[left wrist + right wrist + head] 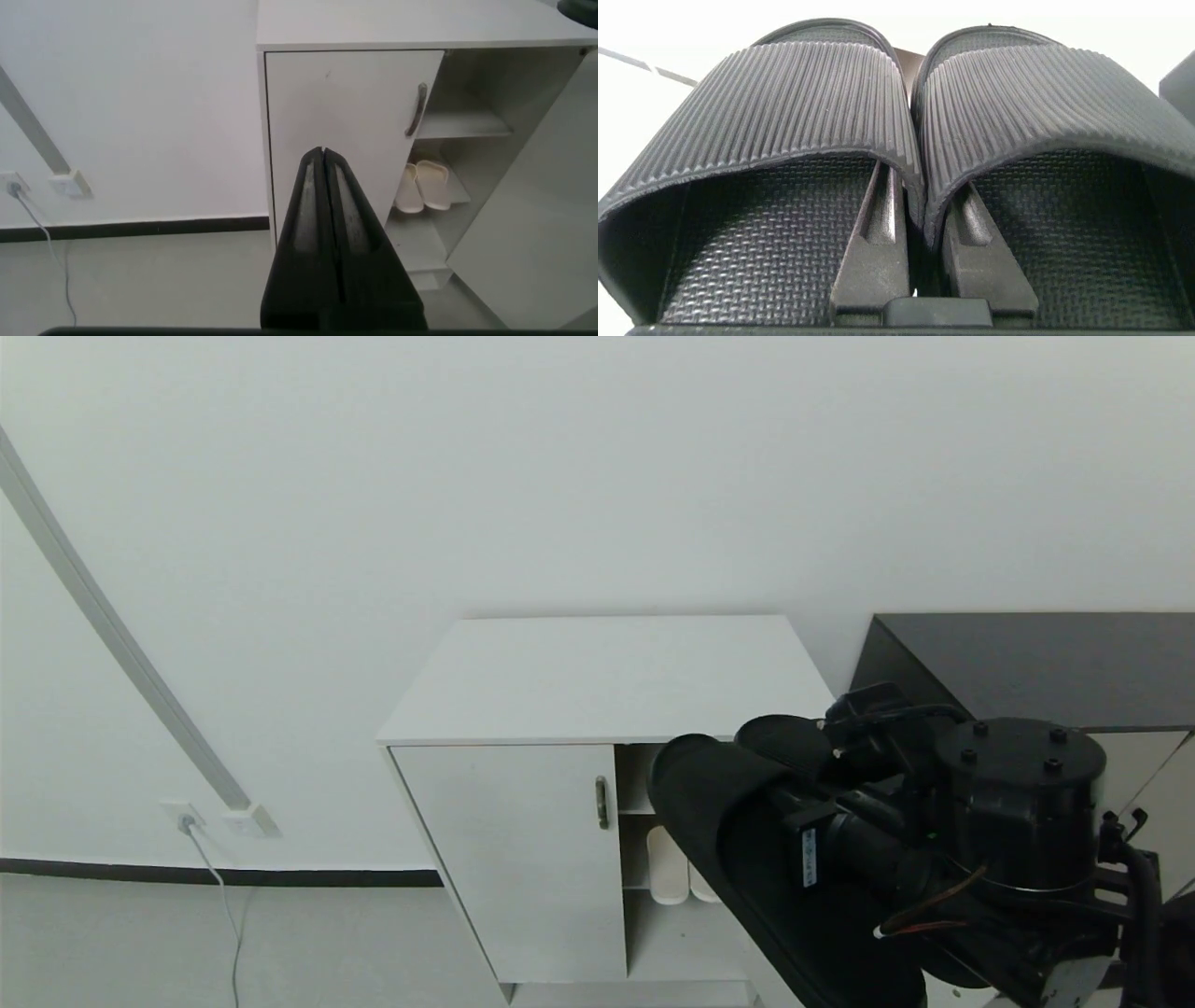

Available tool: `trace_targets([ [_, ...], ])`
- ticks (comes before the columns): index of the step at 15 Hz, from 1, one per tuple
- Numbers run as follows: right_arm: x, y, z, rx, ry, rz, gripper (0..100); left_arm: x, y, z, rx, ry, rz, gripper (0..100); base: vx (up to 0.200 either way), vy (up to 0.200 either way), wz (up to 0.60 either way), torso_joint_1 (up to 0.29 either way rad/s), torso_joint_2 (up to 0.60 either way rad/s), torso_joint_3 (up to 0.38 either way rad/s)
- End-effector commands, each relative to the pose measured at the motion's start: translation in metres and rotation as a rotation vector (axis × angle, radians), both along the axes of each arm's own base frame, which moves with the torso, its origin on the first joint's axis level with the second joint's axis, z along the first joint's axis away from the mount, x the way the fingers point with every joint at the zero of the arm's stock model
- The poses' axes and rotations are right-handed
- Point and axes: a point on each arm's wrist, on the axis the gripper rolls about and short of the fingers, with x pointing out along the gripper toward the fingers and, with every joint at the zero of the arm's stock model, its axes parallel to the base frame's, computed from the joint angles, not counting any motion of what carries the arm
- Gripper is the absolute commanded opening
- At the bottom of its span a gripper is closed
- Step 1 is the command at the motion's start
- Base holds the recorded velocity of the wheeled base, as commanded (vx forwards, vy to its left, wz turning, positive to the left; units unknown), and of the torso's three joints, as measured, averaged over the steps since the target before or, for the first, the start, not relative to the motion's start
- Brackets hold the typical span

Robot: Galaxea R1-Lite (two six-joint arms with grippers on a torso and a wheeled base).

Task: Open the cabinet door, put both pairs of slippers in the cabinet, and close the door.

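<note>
- Holds the black slippers [709,821] in the right gripper [924,261], lower right of the head frame, just in front of the cabinet's open side
- Clamps the pair with one of the fingers [873,243] in each footbed under the strap, pinching the two adjoining side walls together, so both slippers hang from a single hold
- Shows the left gripper [324,233] with its fingers pressed together on nothing, facing the closed door [346,103]
- Looks like ribbed, textured foam or rubber: probably light, bendy, grippy rather than slick, and not fragile
- Calls for care all the same, since a soft wall can fold and let one slipper sag or twist out of the pinch
- Favours the present hold at the touching inner edges near the strap roots, where the material seems thickest
- Places the white slippers [667,868] on a shelf [462,126] inside the cabinet [607,681], bottom centre of the head frame, beside the handle [602,803]
- Leaves the black pair not yet inside, and the open side not yet shut
</note>
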Motion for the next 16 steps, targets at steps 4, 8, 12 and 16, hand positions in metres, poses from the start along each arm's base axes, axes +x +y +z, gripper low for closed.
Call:
trace_targets([
  [4,-0.0002,0.0003,-0.0026,-0.007,0.006,0.001,0,0.0002,0.0,-0.0002,-0.001,0.003,-0.002,0,0.0,0.0,0.0,-0.016,0.03,0.019],
  [8,-0.0004,0.0002,-0.003,-0.008,0.007,0.001,0,0.0002,0.0,-0.0002,-0.002,0.003,0.0,0,0.0,0.0,0.0,-0.152,0.36,0.195],
  [12,-0.0008,0.0004,-0.0042,-0.012,0.01,0.004,0,0.0002,0.0,-0.0002,-0.004,0.003,-0.002,0,0.0,0.0,0.0,-0.222,0.52,0.301],
  [16,-0.0009,0.0002,-0.0046,-0.013,0.011,0.004,0,0.0002,0.0,-0.0002,-0.004,0.003,0.0,0,0.0,0.0,0.0,-0.213,0.55,0.327],
])
